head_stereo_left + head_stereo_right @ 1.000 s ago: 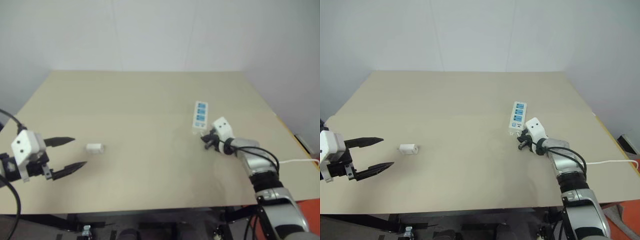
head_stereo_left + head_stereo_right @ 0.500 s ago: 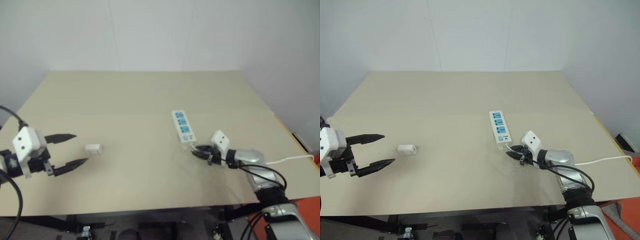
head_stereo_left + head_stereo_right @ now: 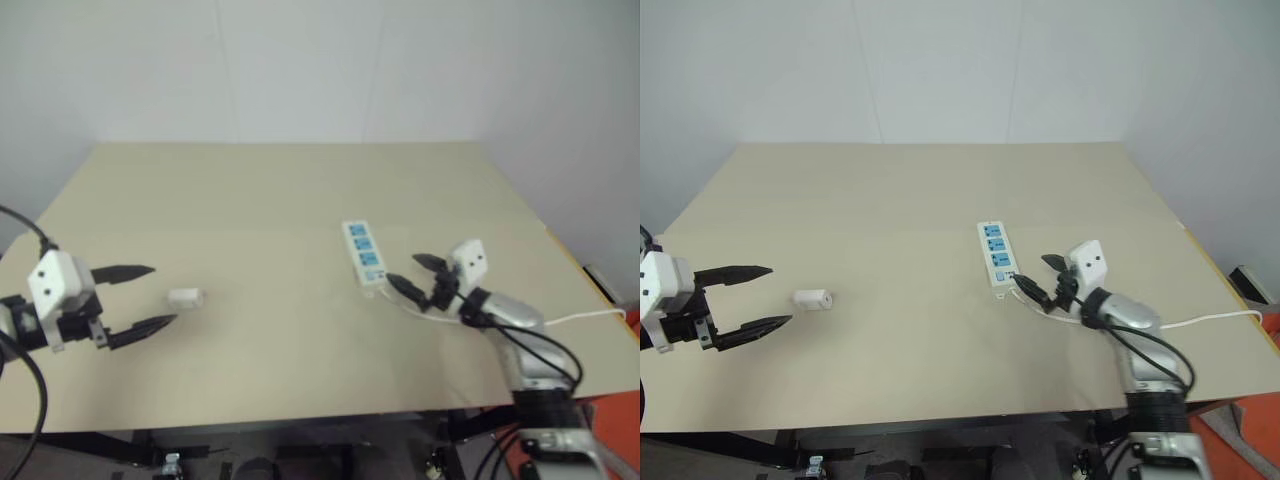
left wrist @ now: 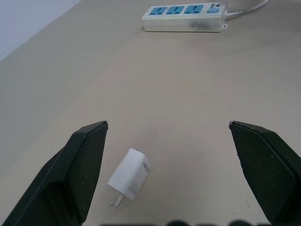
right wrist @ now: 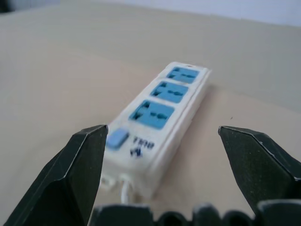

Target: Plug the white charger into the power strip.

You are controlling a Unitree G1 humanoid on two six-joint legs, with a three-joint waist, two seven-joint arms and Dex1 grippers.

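Left end effector (image 3: 138, 298): spread wide, empty, hovering over the tan worktop (image 3: 270, 200). Small white rectangular plastic charger (image 3: 186, 297): flat on the worktop just ahead of the left fingertips, long axis skewed to the line of approach, prongs toward the wrist. Long white plastic power strip with three blue sockets (image 3: 364, 254): well apart, toward centre, long axis running away from the robot. Right end effector (image 3: 416, 274): spread wide, empty, at the switch end. Nearer arm for the charger, by judgement: left.

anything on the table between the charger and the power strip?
Nothing: in the left eye view, only bare table lies between the white charger and the power strip. The left wrist view shows the same bare stretch.
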